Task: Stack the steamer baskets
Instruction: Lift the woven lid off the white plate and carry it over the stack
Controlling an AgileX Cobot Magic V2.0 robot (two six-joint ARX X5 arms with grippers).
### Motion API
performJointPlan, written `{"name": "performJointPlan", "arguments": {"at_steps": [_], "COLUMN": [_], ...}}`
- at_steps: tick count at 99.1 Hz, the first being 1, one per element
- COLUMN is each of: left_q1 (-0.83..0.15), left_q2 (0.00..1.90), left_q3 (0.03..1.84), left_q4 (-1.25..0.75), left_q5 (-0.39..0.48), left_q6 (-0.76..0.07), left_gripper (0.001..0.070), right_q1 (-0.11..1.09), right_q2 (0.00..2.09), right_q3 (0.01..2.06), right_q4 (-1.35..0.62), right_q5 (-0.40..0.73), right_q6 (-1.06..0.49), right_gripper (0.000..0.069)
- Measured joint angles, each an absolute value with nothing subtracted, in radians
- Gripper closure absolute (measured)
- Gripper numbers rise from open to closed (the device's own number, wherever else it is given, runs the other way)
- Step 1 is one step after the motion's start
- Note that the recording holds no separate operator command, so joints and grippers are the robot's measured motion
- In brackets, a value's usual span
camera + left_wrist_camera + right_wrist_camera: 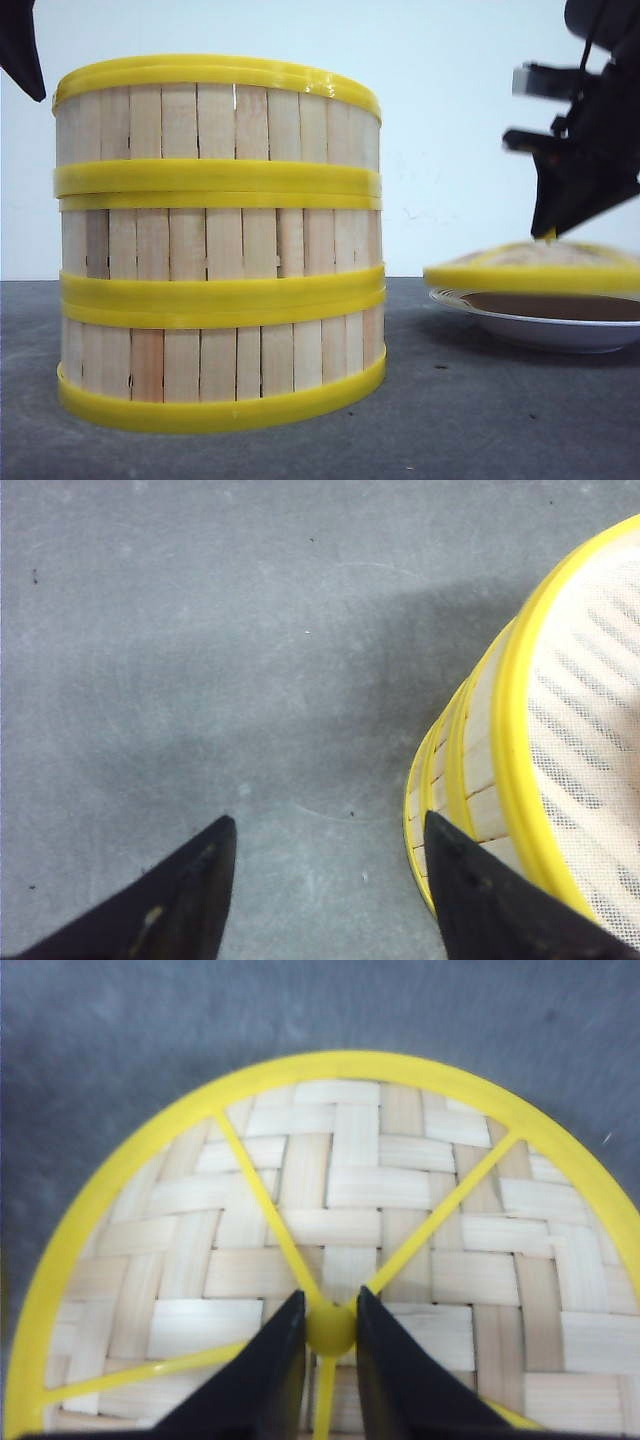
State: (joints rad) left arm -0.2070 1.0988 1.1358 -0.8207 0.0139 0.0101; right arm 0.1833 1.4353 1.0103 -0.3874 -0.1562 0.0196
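The bench (pixel 480 420) is a dark grey, faintly mottled sheet with small specks and light scuffs. Behind it rises a plain pale wall (pixel 450 150) with a few faint marks.

The three baskets (pixel 220 240) stand stacked in one column on the bench, at the left of the front view and close to the camera. Their yellow rims meet in double bands between the tiers, and the pale slats stand upright. The bottom rim rests on the grey surface.

The left end effector (pixel 325 880) hangs above the bench just beside the stack, its two dark fingers (pixel 185 900) spread apart with bare bench between them. One finger lies close against the stack's wall in the wrist view; whether it touches cannot be told. The top basket's pale mesh floor shows through its rim there. In the front view only a dark tip shows at the upper left corner.

To the right, well apart from the stack, a white plate (pixel 545 325) sits on the bench with a dark inside. Above it is the lid (pixel 535 268), woven bamboo with a yellow rim and yellow spokes. The right end effector (pixel 330 1330) pinches the lid's yellow knob (pixel 330 1328) between its black fingers. The lid's rim appears just above the plate's edge.
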Motion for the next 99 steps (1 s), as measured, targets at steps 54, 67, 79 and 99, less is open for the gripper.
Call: {"name": "performJointPlan", "arguments": {"at_steps": [54,67,79,99], "left_q1": [-0.196,-0.146,-0.094,-0.049], "left_q2": [1.099,1.099,1.099,1.099], "left_q3": [1.136,1.136,1.136,1.136], "left_q4": [-0.813,-0.794,-0.791,-0.791], "left_q5": [-0.031,-0.047,-0.048,-0.049], "left_q6": [0.010,0.010,0.010,0.010], "left_gripper": [0.0354,0.0354,0.0354,0.0354], "right_q1": [0.476,0.592,0.680,0.761], "right_q2": [1.401,1.409,1.436,1.510], "right_q3": [1.520,1.569,1.580,1.579], "right_q4": [-0.634,-0.648,-0.644,-0.640], "right_q5": [-0.208,-0.210,-0.209,-0.208], "right_q6": [0.003,0.003,0.003,0.003], "right_gripper": [0.0635,0.0635,0.0636,0.0636]}}
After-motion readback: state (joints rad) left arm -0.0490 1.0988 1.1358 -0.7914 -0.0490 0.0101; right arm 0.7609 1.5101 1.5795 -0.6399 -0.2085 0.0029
